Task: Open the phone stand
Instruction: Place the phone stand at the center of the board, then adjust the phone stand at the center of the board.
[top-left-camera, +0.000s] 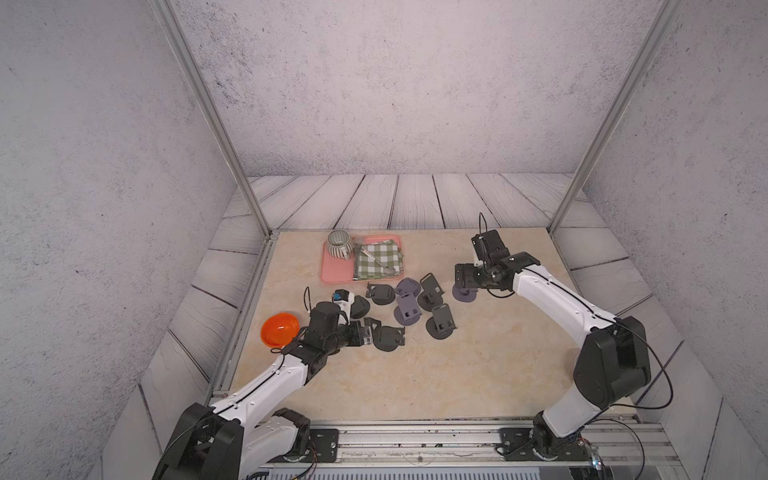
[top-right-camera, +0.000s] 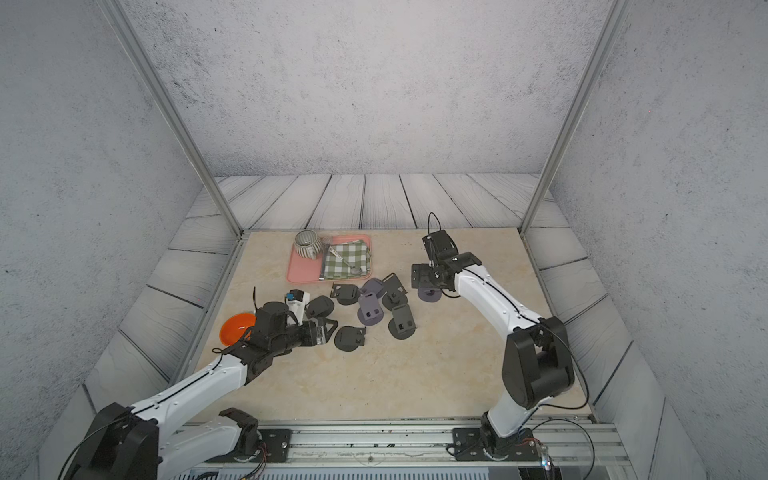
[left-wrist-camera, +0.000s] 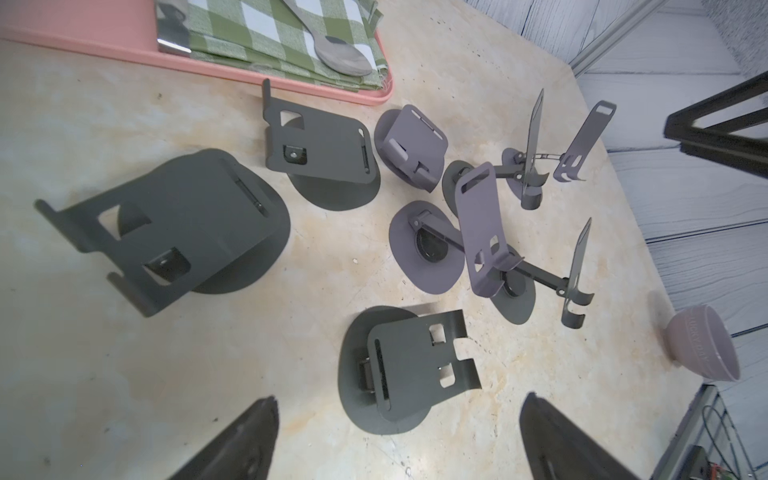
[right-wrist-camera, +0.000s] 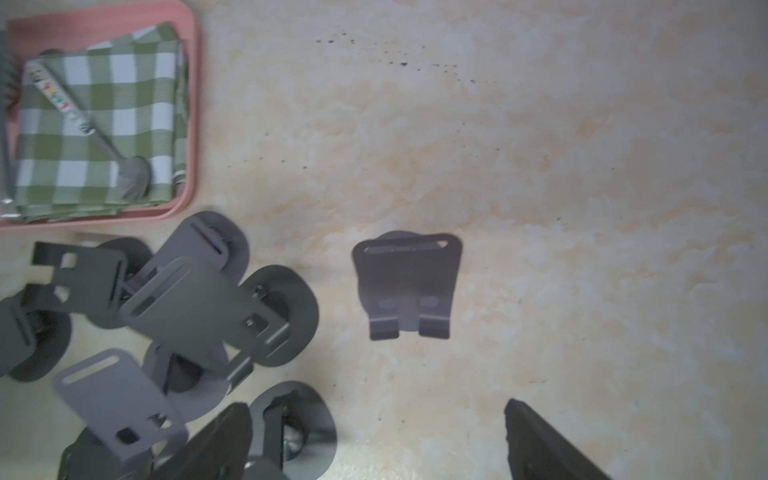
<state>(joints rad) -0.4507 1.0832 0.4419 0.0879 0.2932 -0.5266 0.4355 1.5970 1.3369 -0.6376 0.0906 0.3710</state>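
left gripper (top-left-camera: 369, 332) fingers spread wide, holding nothing; dark phone stand (top-left-camera: 388, 337) just at its 3 o'clock. right gripper (right-wrist-camera: 376, 403) wide open too, empty, over purple phone stand (right-wrist-camera: 408, 286), lone at 3 o'clock of stand pile (top-left-camera: 409, 305).

Five dark phone stands (top-left-camera: 388, 337); three purple phone stands (top-left-camera: 407, 313); one orange bowl (top-left-camera: 279, 330), mauve bowl (left-wrist-camera: 702, 349), tray (top-left-camera: 332, 270), cup (top-left-camera: 338, 244), cloth (top-left-camera: 374, 266), spoon (top-left-camera: 388, 270).

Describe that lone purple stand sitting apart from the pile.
The lone purple stand looks like matte metal: a rounded plate with a long slot at one end, two small cut-outs and two curled lips at the other, raised over a round base. It rests on the table below the open right tool, untouched.
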